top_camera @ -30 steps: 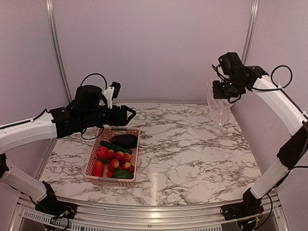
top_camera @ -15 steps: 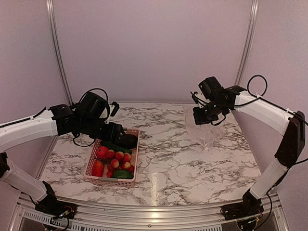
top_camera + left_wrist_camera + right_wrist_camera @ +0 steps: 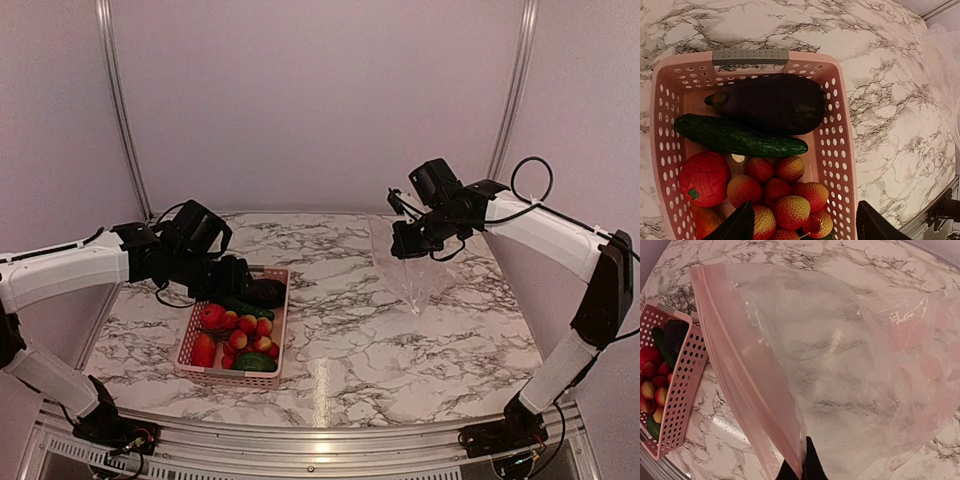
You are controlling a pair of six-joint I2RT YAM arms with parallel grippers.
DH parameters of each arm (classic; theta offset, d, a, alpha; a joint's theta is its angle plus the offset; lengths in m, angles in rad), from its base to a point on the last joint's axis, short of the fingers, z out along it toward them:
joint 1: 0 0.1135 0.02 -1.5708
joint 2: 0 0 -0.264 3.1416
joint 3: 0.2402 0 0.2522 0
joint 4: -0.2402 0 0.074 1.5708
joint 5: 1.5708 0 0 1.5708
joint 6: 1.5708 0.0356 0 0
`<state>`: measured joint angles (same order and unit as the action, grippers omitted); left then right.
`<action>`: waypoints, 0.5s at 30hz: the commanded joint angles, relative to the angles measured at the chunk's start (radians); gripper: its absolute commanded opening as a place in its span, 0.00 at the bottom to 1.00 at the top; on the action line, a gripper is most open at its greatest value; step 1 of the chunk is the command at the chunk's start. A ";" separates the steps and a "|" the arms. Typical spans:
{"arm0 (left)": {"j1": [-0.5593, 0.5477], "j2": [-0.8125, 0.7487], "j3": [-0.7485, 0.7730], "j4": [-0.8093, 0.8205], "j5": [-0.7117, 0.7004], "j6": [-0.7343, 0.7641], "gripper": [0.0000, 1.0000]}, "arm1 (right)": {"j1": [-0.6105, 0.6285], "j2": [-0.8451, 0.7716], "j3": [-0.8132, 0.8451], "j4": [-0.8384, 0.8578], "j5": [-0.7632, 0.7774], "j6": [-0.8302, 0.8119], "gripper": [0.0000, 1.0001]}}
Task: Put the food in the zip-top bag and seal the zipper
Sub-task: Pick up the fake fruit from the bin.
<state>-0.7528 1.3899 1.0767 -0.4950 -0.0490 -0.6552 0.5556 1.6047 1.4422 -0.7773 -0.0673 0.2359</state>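
Since the earlier view, the right arm has swung down and in toward the pink basket (image 3: 195, 350), bringing the zip-top bag (image 3: 418, 272) with it. The left arm has dropped low over the basket's far end.

Marble table (image 3: 350, 350): one, carrying the basket at its left.

Zip-top bag: one, hanging well to the right of the basket with its lower corner near the tabletop. The right gripper (image 3: 800, 467) is clamped together on the bag's edge beside the zipper (image 3: 740, 365), a pale pink strip. Whether the mouth stands open cannot be told.

Left gripper (image 3: 802, 230): jaws apart, poised above the basket's contents and holding nothing.

Food, all inside the basket, none yet bagged:
- One eggplant (image 3: 772, 102) at the far end.
- Two cucumbers (image 3: 240, 305), one beside the eggplant and one at the near end.
- Two larger red pieces (image 3: 704, 178) along the left wall.
- At least eight small yellow-red pieces (image 3: 790, 168); the exact number is uncertain.

Progress: early — the bag is presented, but loading and sealing both remain.
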 commanded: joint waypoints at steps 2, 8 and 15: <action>0.035 0.118 0.066 0.032 0.007 -0.208 0.73 | 0.009 -0.005 0.002 0.020 -0.018 -0.011 0.00; 0.035 0.170 0.079 0.038 -0.059 -0.377 0.73 | 0.008 -0.040 -0.026 0.031 -0.022 0.003 0.00; 0.049 0.144 0.021 0.071 -0.213 -0.538 0.68 | 0.009 -0.091 -0.094 0.059 -0.033 0.037 0.00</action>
<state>-0.7185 1.5471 1.1152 -0.4335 -0.1558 -1.0710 0.5564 1.5627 1.3705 -0.7513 -0.0898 0.2447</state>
